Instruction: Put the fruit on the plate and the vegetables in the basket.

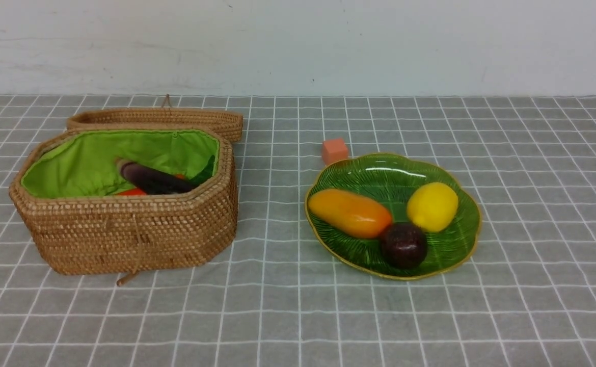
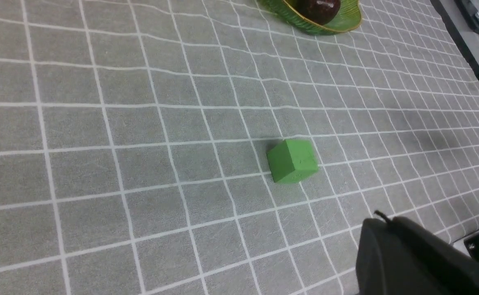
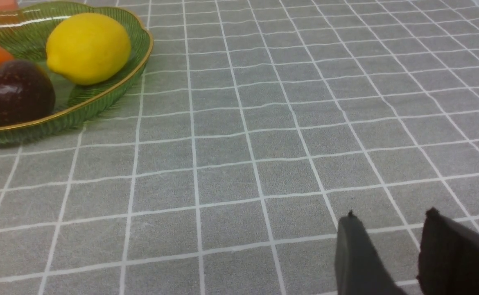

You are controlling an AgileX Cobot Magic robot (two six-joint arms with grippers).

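The green plate (image 1: 451,244) sits right of centre and holds the lemon (image 1: 432,206), the mango (image 1: 349,213) and the maroon fruit (image 1: 404,244). The tan basket (image 1: 125,234) stands at the left. The purple eggplant (image 1: 153,178) lies in it, with a bit of the orange carrot (image 1: 131,192) beside it. The radish is hidden. No arm shows in the front view. My left gripper (image 2: 382,219) is shut and empty over bare cloth. My right gripper (image 3: 391,215) is open and empty, to the side of the plate (image 3: 100,102) with the lemon (image 3: 88,47) and maroon fruit (image 3: 14,92).
The flat woven lid (image 1: 155,120) leans behind the basket. A small orange cube (image 1: 334,151) sits just behind the plate. A green cube (image 2: 292,160) lies on the grey checked cloth in the left wrist view. The table's edge (image 2: 464,45) shows there too.
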